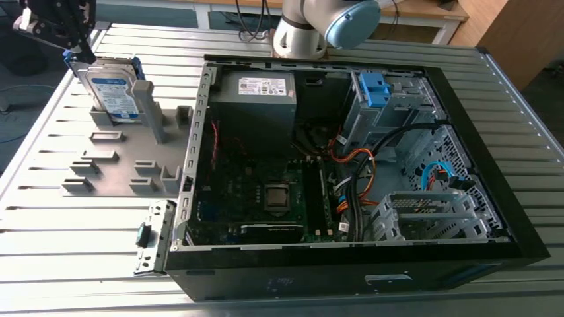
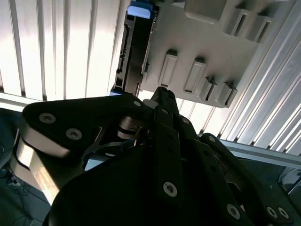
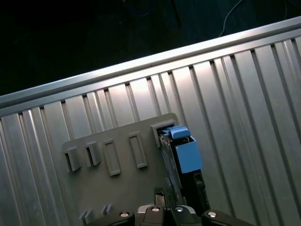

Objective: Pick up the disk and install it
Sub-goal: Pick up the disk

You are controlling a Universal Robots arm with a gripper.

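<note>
Nearest in the exterior view lies one open black computer case (image 1: 308, 272), flat on a ribbed metal table (image 1: 53, 251). Inside it I count one motherboard (image 1: 264, 191), a bundle of orange and black cables (image 1: 357, 162), one grey power supply (image 1: 255, 99) and, towards the exterior view's right, one metal drive cage (image 1: 397, 109) with a single blue latch (image 1: 374, 89).

Just beside the case, on the exterior view's left, sits one grey holder (image 1: 123, 158) with several upright tabs and slots. At its far end stands the one disk (image 1: 115, 92), upright on its edge in a slot, outside the case. It is a flat silver rectangle with a blue-and-white label facing the near side and a bright blue bracket along its top edge and sides. In the first wrist view the disk (image 3: 186, 153) shows edge-on, its blue end against the holder (image 3: 117, 188); in the second wrist view its dark narrow edge (image 2: 134, 52) runs alongside the holder (image 2: 197, 47).

Farthest back, one gripper (image 1: 78, 46) hangs right at the disk's upper far corner, pointing down. It is shut on nothing, neither spread nor pinching the disk; both wrist views look down past the gripper (image 3: 176, 209) (image 2: 160, 96) onto the disk. One arm base (image 1: 321, 26) rises behind the case.
</note>
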